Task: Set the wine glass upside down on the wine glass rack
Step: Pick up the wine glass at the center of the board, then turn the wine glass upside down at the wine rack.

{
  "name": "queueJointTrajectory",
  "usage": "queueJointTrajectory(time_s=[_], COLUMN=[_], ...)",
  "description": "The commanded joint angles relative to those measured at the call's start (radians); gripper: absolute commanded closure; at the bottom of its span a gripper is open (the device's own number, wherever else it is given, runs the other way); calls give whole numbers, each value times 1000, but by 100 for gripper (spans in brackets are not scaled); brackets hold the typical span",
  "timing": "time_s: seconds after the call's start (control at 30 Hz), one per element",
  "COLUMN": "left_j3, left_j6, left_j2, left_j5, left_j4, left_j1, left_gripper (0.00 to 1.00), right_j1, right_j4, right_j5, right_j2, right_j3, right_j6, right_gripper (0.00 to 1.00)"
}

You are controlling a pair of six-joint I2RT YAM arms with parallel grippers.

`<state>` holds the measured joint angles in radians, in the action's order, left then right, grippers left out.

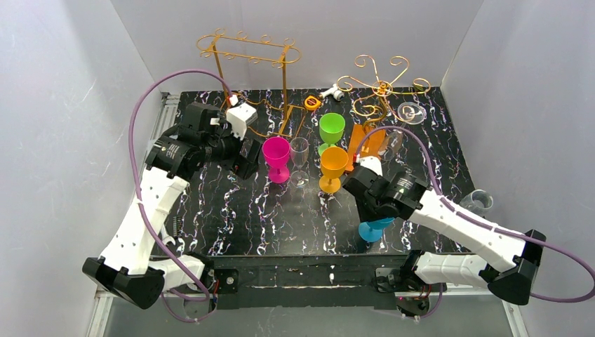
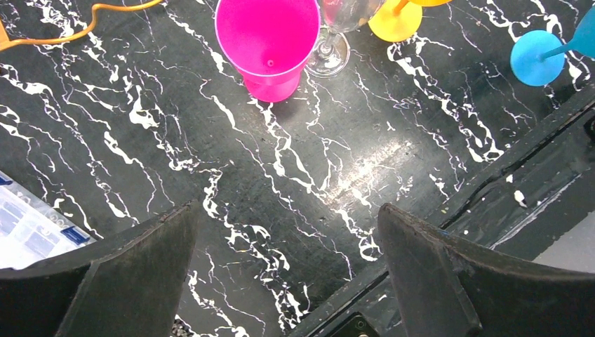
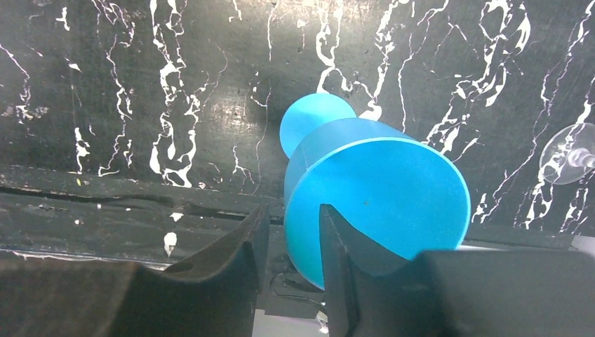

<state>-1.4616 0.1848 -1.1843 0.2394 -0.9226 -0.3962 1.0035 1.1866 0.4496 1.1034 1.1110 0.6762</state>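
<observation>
Top external: orange goblet (image 1: 333, 165), green goblet (image 1: 332, 128) between blue wine glass (image 1: 374, 229), near edge, and gold rack (image 1: 284, 84). Right gripper (image 3: 291, 228) astride its rim, grip unclear; left gripper (image 2: 288, 246) gaping.

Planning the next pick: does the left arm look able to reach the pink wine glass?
Probably yes: the left gripper is open and points toward the pink wine glass, with only bare table between them. The clear wine glass close beside it could get nudged.

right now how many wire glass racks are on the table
2: an orange rectangular rack at the back left, and a gold curly rack at the back right. Nothing suggests a hidden third.
</observation>
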Motion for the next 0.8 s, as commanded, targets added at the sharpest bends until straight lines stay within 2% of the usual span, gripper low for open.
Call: queueJointTrajectory(time_s=[0.0,0.03,0.1,0.17,0.33,0.57,0.67,0.77], left_j3=[-49,-48,-44,-42,-54,-59,-65,-91], left_j6=[-62,-71,-94,-114,-143,-147,-126,-132], left_j2=[2,3,7,12,29,46,42,10], left_j5=[41,49,69,98,187,332,397,465], left_j4=[-21,-22,-22,-23,-12,6,2,2], left_j1=[3,2,3,3,3,3,3,3], left_gripper=[2,2,2,2,2,2,2,2], right_j1=[4,4,4,4,4,4,4,4], right_j4=[-82,-94,-97,-81,3,48,-6,-170], right_j5=[7,0,-4,2,-53,-305,-413,-490], right_j2=[-6,2,20,35,94,185,226,254], right_j3=[-36,-36,5,89,402,776,882,897], right_j6=[0,-3,-19,-36,-120,-205,-213,-220], right_gripper=[64,70,88,99,99,99,99,99])
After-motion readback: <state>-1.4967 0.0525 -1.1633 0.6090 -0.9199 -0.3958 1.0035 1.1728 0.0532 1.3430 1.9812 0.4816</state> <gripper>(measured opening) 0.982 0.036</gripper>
